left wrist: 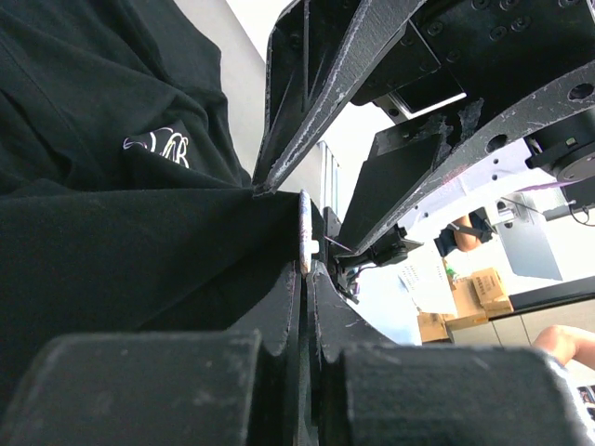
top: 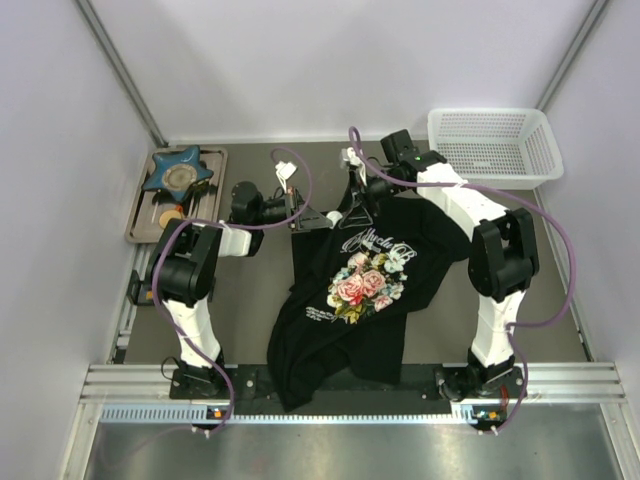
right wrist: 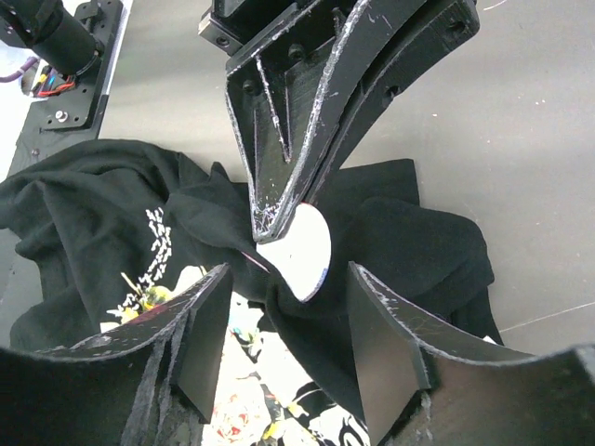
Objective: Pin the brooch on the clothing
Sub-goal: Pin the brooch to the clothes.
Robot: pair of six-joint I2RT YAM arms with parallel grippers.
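The black rose-print T-shirt (top: 350, 300) is lying rumpled in the middle of the worktop (top: 250, 290), its collar end pointing toward 12 o'clock and its hem hanging over the near edge at 6 o'clock. The left gripper (top: 318, 217) is reaching in from 9 o'clock to the upper part of the shirt. Its jaws are standing fully closed, pinching the brooch (right wrist: 299, 251) together with a raised fold of black fabric. In the left wrist view the brooch (left wrist: 303, 228) is showing edge-on at the fingertips, pressing against the cloth on its 9 o'clock side. The right gripper (right wrist: 290, 271) is coming in from 1 o'clock. Its jaws are standing apart, one finger on either side of the pale round disc, with a gap showing at each side and neither pad touching it. A blue star-shaped dish (top: 180, 172) is sitting on a tray (top: 140, 225) at 10 o'clock, and a white mesh basket (top: 540, 165) is standing at 2 o'clock.
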